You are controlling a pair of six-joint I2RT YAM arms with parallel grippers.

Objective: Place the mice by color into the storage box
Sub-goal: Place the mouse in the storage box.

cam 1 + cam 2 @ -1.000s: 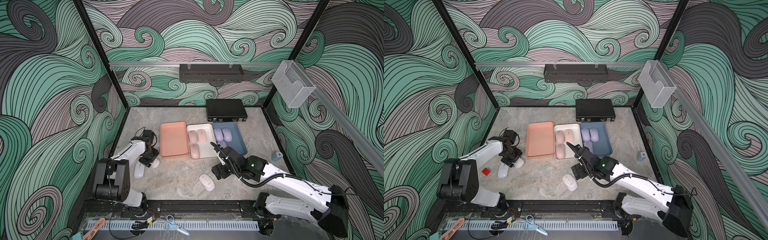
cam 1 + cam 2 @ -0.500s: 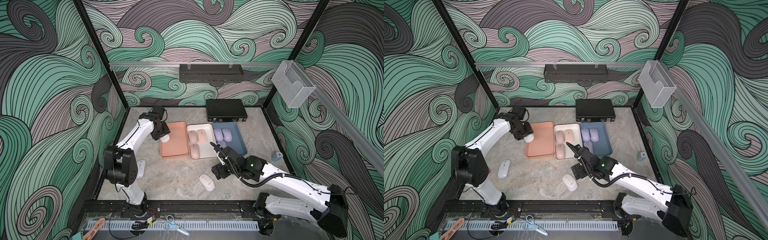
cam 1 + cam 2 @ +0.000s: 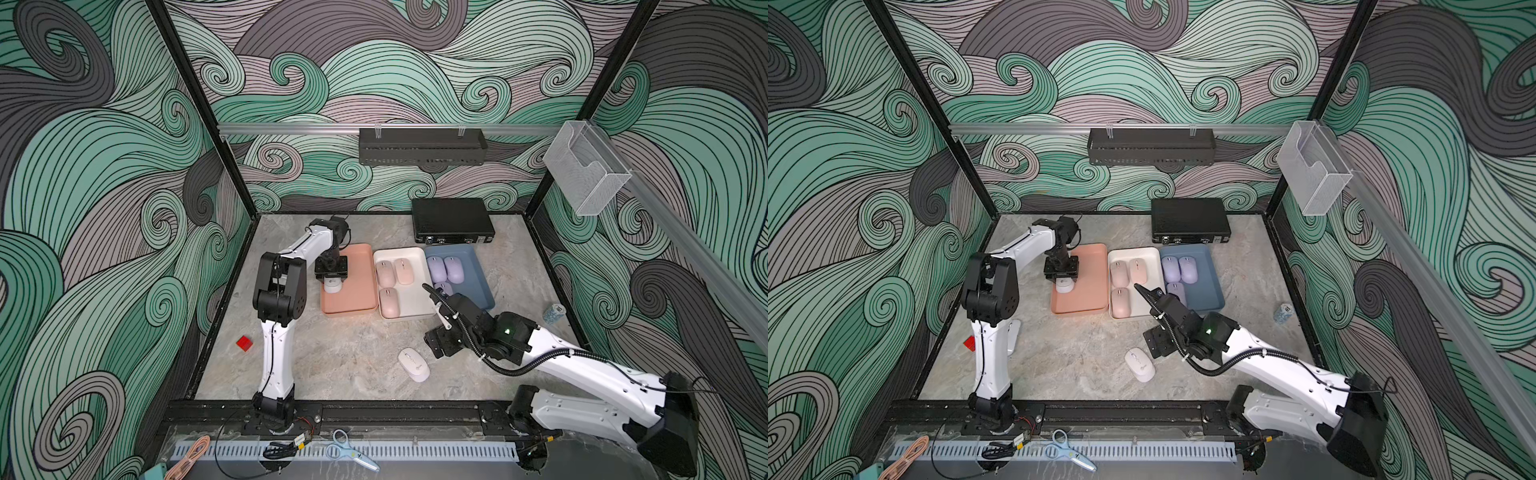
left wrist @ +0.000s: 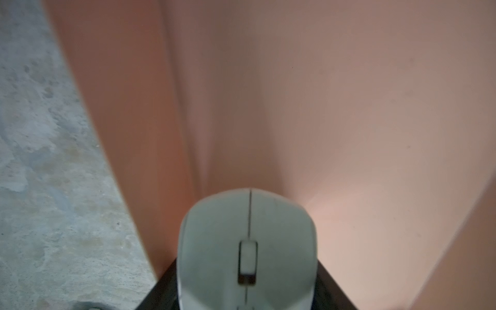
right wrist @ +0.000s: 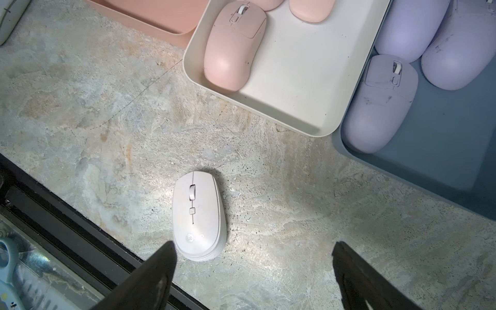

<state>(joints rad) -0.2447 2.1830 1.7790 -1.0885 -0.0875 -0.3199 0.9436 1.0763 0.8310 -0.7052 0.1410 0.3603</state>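
My left gripper (image 3: 332, 279) is shut on a whitish grey mouse (image 3: 332, 286) (image 4: 247, 236), held over the left side of the salmon tray (image 3: 357, 291) (image 4: 349, 107). The cream tray (image 3: 415, 309) holds three pink mice (image 3: 389, 302). Three purple mice (image 3: 454, 269) lie in the blue tray (image 3: 478, 286). A second whitish mouse (image 3: 413, 365) (image 5: 198, 214) lies on the table near the front. My right gripper (image 3: 432, 318) (image 5: 253, 257) hovers open just beside it, one fingertip (image 5: 163, 257) close to its rear. A third whitish mouse (image 3: 1016, 328) peeks out behind the left arm.
A black box (image 3: 453, 220) stands at the back of the table. A red cube (image 3: 244, 343) lies at the left and a small patterned can (image 3: 555, 312) at the right wall. Scissors (image 3: 349, 451) lie beyond the black front rail (image 3: 374, 411).
The left arm lifted a whitish mouse from the table's left side, swung it to the back, and now holds it lower over the salmon tray. The right arm has stayed still.
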